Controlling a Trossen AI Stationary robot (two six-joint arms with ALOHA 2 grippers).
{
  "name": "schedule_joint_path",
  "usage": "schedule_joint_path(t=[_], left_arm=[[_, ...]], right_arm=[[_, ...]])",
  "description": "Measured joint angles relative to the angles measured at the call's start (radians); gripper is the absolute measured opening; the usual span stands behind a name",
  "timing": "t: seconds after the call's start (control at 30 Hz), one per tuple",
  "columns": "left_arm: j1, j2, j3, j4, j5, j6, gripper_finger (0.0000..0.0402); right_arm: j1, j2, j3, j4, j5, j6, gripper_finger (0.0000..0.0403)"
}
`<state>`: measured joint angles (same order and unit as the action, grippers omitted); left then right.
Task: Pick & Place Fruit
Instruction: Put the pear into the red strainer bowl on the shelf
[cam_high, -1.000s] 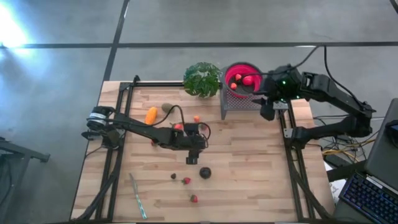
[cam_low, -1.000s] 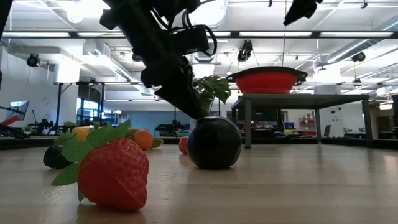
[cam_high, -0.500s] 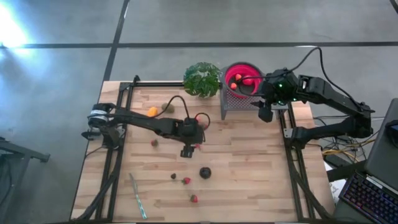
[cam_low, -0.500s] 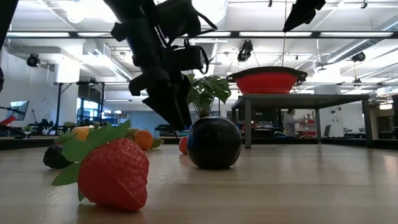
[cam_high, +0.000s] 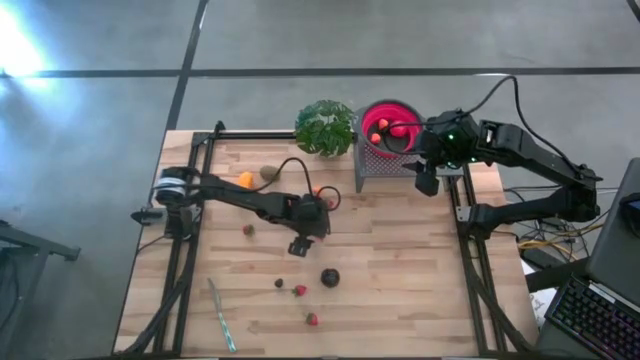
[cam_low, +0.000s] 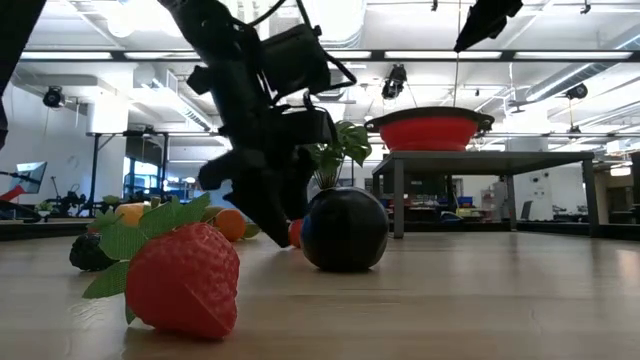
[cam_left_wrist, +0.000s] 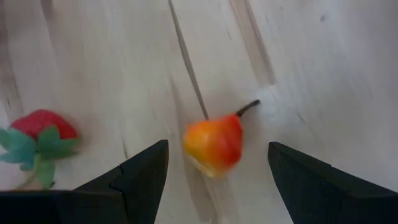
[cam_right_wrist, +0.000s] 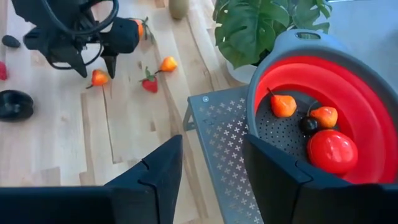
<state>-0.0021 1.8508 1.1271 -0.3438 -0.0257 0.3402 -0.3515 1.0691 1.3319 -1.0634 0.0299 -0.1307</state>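
High view: my left gripper (cam_high: 300, 243) sits mid-frame over the table (cam_high: 400, 270); right gripper (cam_high: 428, 178) upper right, beside red bowl (cam_high: 372, 112). Left wrist: fingers spread, nothing pinched, small orange pear (cam_left_wrist: 214, 143) between them, strawberry (cam_left_wrist: 37, 134) at left. Right wrist: jaws apart, empty; apple (cam_right_wrist: 331, 151) lower right in bowl

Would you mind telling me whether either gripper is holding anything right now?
Nothing is held: the left gripper stands open over a small orange fruit; the right gripper is empty.

grey concrete floor (cam_high: 300, 40) outside, ceiling strip lights (cam_low: 560, 55), seemingly desks (cam_low: 60, 210) far behind.
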Motion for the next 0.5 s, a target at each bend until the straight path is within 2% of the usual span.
schedule_joint_path(t=[0.27, 0.5], left_arm=[[0.001, 0.015, 0.001, 0.020, 0.002, 0.002, 0.0271], [0.000, 0.014, 0.000, 0.014, 0.009, 0.002, 0.0209]], right_arm=[[0.000, 0.000, 0.000, -0.001, 0.000, 0.001, 0.0143], [0.000, 0.000, 0.000, -0.001, 0.000, 0.000, 0.0134]])
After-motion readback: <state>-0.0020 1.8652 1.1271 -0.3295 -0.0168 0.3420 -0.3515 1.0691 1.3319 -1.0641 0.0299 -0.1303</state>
